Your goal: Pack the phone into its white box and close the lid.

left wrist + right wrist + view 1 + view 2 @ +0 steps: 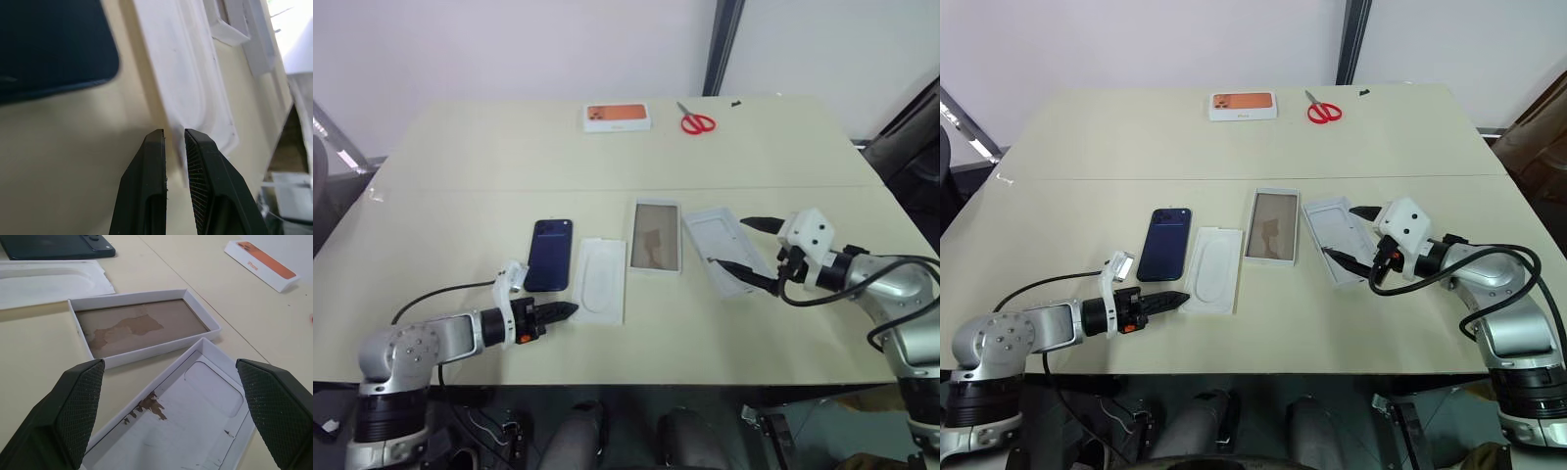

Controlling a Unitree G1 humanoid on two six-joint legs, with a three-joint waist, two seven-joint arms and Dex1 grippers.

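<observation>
The table [460, 157] held the lid [726, 247], the box [655, 236], the card [598, 279] and the phone [549, 254] in a row, all apart, the phone outside the box. The risk, I judged, was the left gripper [564, 311] nudging the card instead of the phone, since it sat low at the card's near corner, fingers nearly together on nothing. The right gripper [736, 244] hovered over the lid, jaws wide apart, and could knock it askew.
</observation>
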